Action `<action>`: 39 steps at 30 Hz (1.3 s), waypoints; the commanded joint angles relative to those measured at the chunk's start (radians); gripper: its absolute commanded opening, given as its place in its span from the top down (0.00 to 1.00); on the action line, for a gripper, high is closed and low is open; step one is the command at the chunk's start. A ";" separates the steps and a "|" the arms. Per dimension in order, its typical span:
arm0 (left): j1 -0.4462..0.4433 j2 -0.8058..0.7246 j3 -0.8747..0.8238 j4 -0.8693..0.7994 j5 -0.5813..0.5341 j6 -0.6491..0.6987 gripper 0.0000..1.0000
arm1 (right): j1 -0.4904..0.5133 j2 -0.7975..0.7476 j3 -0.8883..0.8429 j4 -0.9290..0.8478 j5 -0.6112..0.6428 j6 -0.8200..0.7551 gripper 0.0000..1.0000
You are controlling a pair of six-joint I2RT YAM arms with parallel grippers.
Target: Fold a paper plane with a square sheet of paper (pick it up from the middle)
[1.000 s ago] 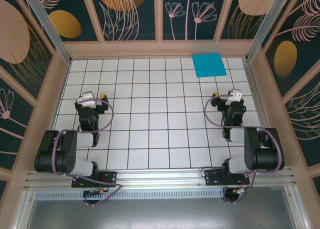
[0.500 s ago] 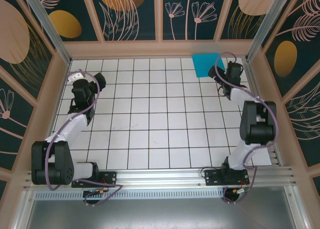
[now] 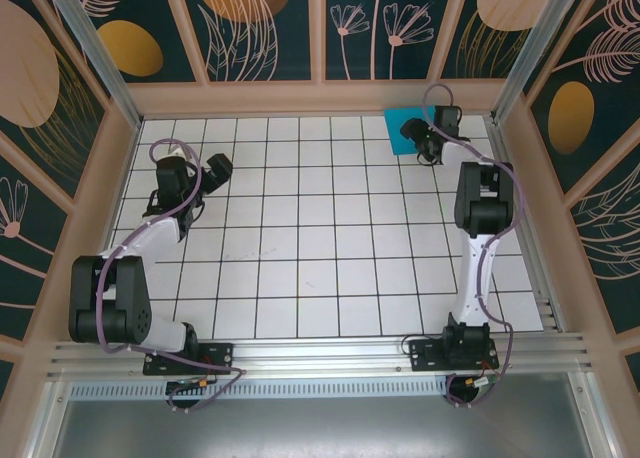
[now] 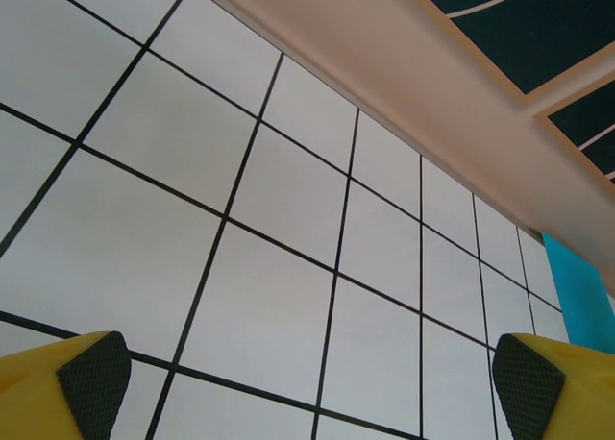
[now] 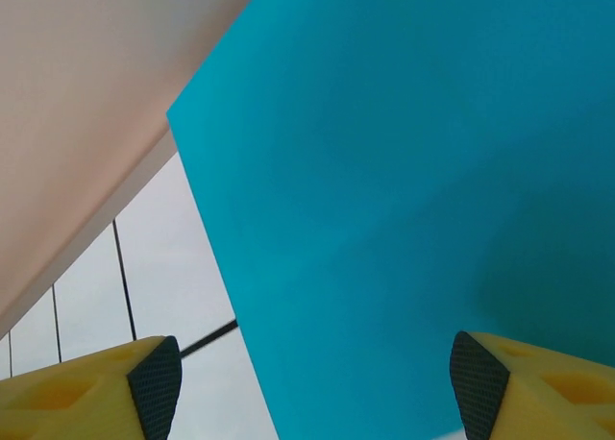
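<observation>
At ten o'clock on the table our left gripper has swung out from its base, jaws wide and empty. At one o'clock our right gripper has reached the far corner. It now hovers over the square sheet of paper, jaws apart, nothing pinched yet. The pickup looks imminent to us, with folding not begun

One square sheet of paper, two claws.
</observation>
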 commanded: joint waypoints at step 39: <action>-0.043 0.065 0.007 -0.066 0.068 -0.036 0.01 | 0.423 -0.459 -0.489 -0.401 0.227 -0.138 0.25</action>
